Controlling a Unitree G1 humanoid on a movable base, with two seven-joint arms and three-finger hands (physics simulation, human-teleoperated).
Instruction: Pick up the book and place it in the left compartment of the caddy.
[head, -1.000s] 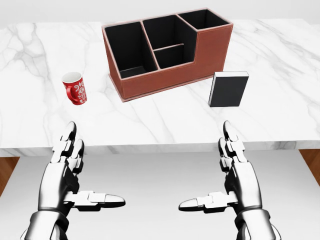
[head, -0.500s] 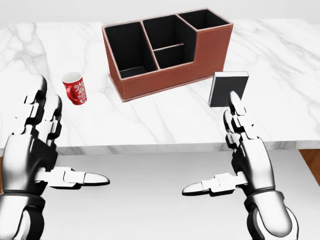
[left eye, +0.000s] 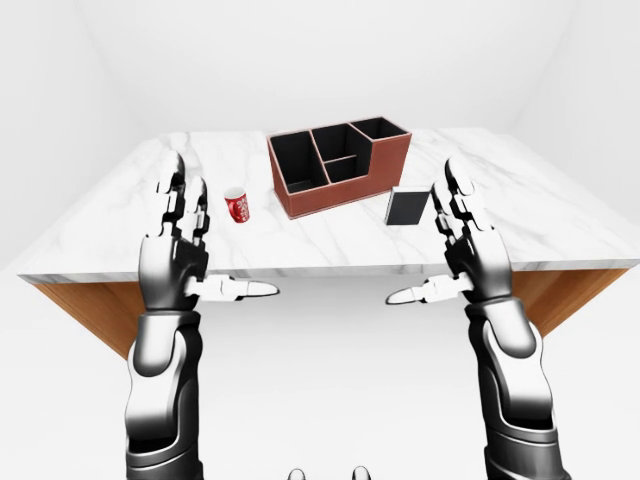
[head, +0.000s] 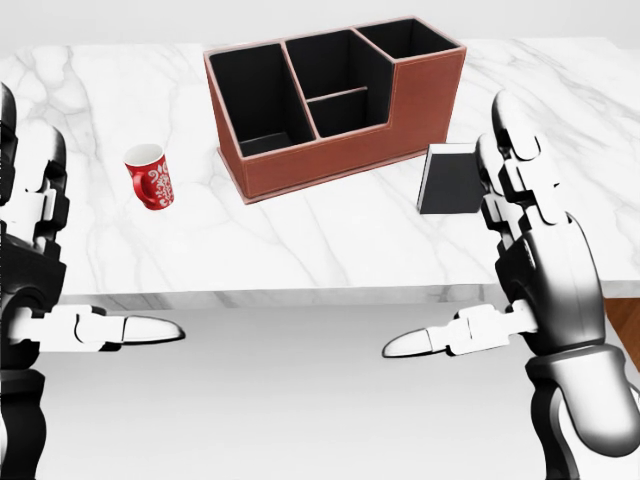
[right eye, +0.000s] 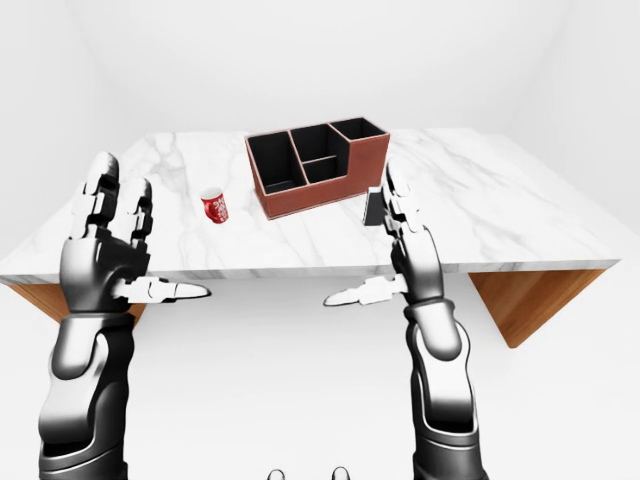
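Observation:
A black book (head: 448, 180) stands upright on the marble table (head: 330, 245), just right of the red-brown caddy (head: 330, 160). The caddy's left compartment (head: 255, 95) is a tall black-lined bay. My right hand (head: 455, 235) is open, its fingers (head: 510, 150) pointing up and its thumb stretched left. In the head view those fingers cover the book's right edge, but the eye views show the hand still near the table's near edge, short of the book. My left hand (head: 100, 235) is open too, raised at the left edge, holding nothing.
A red mug (head: 150, 175) with a white pattern stands left of the caddy. The table's near edge (head: 300, 297) runs across the head view below the objects. Wooden sides (left eye: 85, 305) show beneath the tabletop. White walls surround the table.
Both hands have risen from below the table edge, fingers now pointing up. The right hand's fingers now overlap the book in the head view. Book, caddy and mug have not moved.

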